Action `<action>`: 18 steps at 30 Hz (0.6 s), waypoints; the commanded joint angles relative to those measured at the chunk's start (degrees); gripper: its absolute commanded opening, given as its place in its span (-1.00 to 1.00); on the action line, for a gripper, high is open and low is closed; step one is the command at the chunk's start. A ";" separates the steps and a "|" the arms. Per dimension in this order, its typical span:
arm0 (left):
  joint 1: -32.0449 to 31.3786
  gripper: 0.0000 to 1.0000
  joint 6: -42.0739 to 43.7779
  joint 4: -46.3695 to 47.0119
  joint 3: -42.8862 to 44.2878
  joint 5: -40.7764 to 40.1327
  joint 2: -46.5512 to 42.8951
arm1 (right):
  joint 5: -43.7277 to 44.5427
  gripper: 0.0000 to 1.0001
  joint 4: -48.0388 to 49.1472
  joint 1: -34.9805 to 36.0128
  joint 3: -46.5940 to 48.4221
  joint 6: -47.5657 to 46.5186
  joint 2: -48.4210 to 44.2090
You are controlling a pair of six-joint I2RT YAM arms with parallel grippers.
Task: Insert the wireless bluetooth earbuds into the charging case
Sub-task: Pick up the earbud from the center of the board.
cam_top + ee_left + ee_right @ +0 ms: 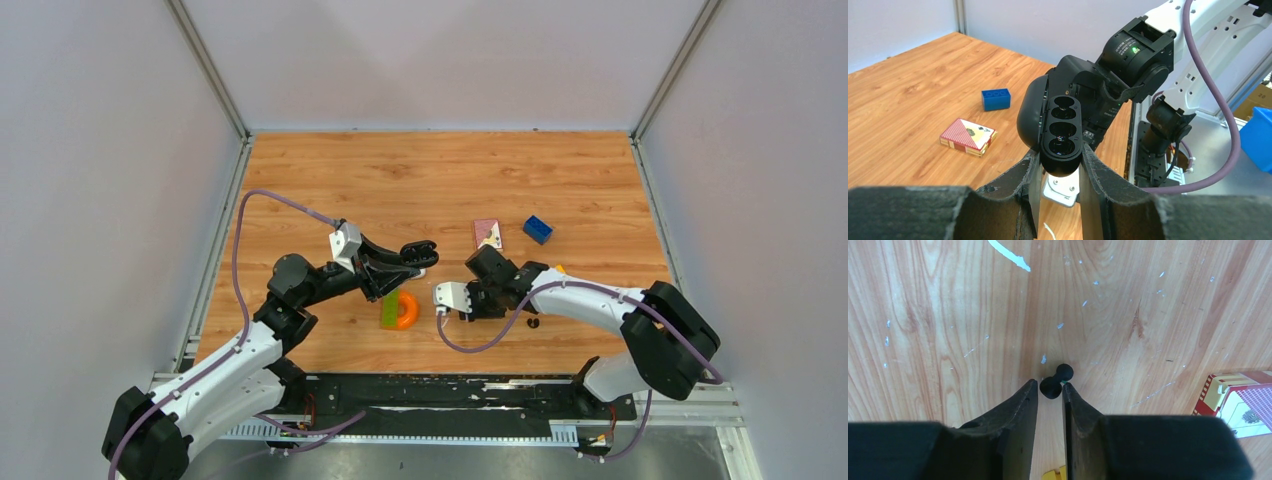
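Right wrist view: the right gripper [1050, 391] has its jaws drawn narrow on one lobe of a black earbud [1064, 372], pinched at the very fingertips over the wooden table [923, 315]. Whether the earbud is off the wood cannot be told.
Left wrist view: the left gripper [1060, 154] is clamped tight on the lower end of the black charging case [1062, 122]. The lid is swung open and four round wells face the camera. The wells are empty.
Step in hand (judgement): picking the earbud up from the table.
Doing it well: the hold is shallow, so move slowly. Aim the free lobe straight down a well's axis and let go only once it seats. The left arm should hold the case steady, with its wells turned toward the right arm.
Second black earbud [533, 323]: a tiny dark speck on the table beside the right forearm, well apart from the case.
White earbuds: not found in any view.
Around: a red patterned card box [488, 233] and a blue brick [538, 229] lie beyond the right gripper. A green and orange piece [400, 310] sits under the left arm. A thin white sliver [1009, 255] lies on the wood.
In the way: nothing lies between the two grippers. The likelier trouble is the bulky right wrist crowding the case.
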 commanded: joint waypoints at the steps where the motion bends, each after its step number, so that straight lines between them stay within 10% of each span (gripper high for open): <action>1: 0.35 -1.00 -0.47 1.53 0.54 0.46 -0.85 | 0.96 -0.52 0.83 0.27 2.60 1.06 -0.32; 18: 0.36 -1.00 -0.47 1.18 0.66 0.88 -0.80 | 1.08 -0.56 0.71 0.26 5.10 4.39 2.66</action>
